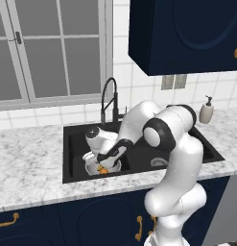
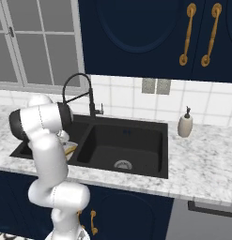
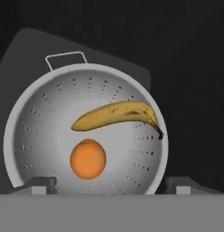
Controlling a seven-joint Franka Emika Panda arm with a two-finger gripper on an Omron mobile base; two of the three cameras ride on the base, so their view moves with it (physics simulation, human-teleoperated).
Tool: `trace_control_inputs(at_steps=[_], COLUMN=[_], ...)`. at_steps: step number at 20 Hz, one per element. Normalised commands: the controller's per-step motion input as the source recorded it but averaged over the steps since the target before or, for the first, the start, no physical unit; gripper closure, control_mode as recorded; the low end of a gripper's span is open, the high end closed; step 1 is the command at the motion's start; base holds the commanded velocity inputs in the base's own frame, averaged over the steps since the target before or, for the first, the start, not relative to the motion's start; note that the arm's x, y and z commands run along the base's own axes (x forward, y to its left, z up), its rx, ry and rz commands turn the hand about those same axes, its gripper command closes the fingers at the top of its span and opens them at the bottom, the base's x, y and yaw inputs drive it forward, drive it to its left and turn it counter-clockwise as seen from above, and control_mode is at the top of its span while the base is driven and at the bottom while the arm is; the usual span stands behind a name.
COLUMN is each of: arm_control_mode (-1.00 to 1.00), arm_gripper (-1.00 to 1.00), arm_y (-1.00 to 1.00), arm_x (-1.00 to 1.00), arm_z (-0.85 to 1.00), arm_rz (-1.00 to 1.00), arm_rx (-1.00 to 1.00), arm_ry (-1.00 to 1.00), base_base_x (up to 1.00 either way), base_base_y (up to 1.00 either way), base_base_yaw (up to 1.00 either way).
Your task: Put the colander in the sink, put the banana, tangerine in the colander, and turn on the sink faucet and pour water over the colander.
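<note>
The silver colander [image 3: 45,136] sits in the left basin of the black sink [image 1: 72,144], and its rim [image 1: 89,166] peeks out beside my hand. Inside it lie the yellow banana [image 3: 115,114] and, below that in the hand view, the orange tangerine [image 3: 88,158]. My gripper [image 3: 113,186] hangs just above the colander, open, with the fingertips [image 3: 41,186] wide apart and nothing between them. From the left base view the gripper [image 1: 106,161] hovers over the tangerine [image 1: 104,171]. The black faucet [image 1: 109,96] arches behind the basin; no water runs from it.
A beige soap dispenser [image 1: 206,110] stands on the marble counter right of the sink. The right basin [image 2: 136,145] has a round silver drain [image 2: 122,164]. A window is behind the faucet, with dark blue cabinets overhead.
</note>
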Motion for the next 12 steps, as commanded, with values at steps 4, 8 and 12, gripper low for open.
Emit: trace_control_inputs(at_steps=[4,8,12], arm_control_mode=[-1.0,-1.0,-1.0], arm_gripper=[-1.0,-1.0,-1.0], arm_y=[0.0,-0.07,-0.33], arm_x=[-0.16,-0.94,-1.0], arm_z=[0.96,1.0,1.0], arm_rz=[0.0,0.0,0.03], arm_rx=[-0.02,-0.01,0.0], arm_ry=[-0.13,-0.22,-0.15], base_base_x=[0.0,0.0,0.0], base_base_y=[0.0,0.0,0.0], base_base_yaw=[0.0,0.0,0.0])
